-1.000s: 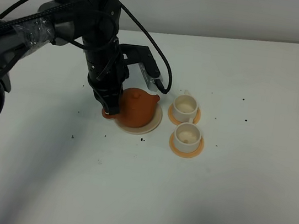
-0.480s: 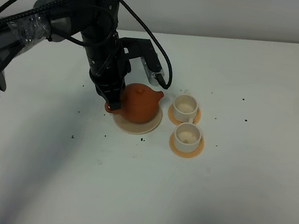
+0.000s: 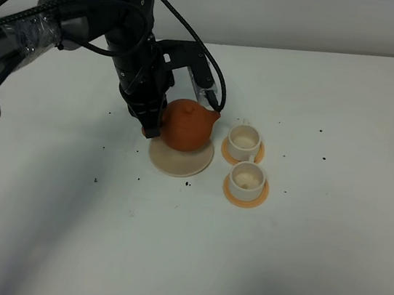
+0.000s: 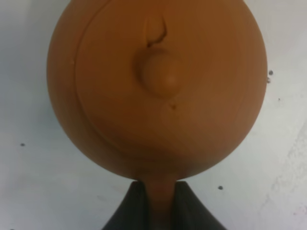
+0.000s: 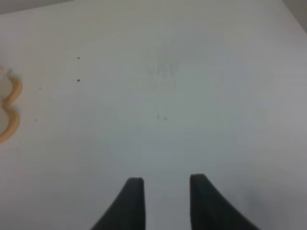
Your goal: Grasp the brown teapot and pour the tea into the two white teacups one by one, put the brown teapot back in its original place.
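The brown teapot (image 3: 187, 126) hangs just above the cream saucer (image 3: 180, 163), spout toward the cups. My left gripper (image 3: 149, 127) is shut on its loop handle. In the left wrist view the teapot (image 4: 158, 86) fills the frame, lid knob up, and its handle sits between the gripper's (image 4: 160, 211) dark fingers. Two white teacups stand on orange coasters right of the saucer, the far one (image 3: 243, 141) and the near one (image 3: 247, 176). My right gripper (image 5: 163, 191) is open and empty over bare table, outside the exterior view.
The white table (image 3: 314, 252) carries a few dark specks. The left arm (image 3: 98, 16) and its cables reach in from the back left. The orange coaster edges (image 5: 12, 105) show at the side of the right wrist view.
The left gripper has lifted the teapot off the saucer and slightly toward the back. The saucer now shows bare below it. The cups have not moved.
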`<state>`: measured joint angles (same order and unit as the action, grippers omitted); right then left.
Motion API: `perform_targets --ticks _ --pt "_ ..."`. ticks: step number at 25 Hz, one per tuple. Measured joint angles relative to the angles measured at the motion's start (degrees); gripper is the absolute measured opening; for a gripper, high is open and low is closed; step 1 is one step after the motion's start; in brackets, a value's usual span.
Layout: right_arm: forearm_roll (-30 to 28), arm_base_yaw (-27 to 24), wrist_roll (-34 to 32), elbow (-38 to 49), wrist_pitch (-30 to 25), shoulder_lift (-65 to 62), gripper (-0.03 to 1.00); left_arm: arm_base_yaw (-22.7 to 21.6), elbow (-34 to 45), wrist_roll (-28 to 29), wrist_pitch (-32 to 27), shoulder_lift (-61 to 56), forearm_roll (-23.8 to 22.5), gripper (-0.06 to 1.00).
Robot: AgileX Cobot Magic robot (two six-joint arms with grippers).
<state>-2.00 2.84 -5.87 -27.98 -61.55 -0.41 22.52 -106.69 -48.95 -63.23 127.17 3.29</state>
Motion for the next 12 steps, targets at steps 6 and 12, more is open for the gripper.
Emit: perform_targets --ticks 6,12 --pt "0.0 0.0 0.0 0.0 0.0 0.0 0.24 0.0 0.0 -2.9 1.8 -0.1 -0.4 0.12" --pt "0.0 0.0 0.0 0.0 0.0 0.0 0.24 0.8 0.0 -5.3 5.2 0.0 -5.3 0.12"
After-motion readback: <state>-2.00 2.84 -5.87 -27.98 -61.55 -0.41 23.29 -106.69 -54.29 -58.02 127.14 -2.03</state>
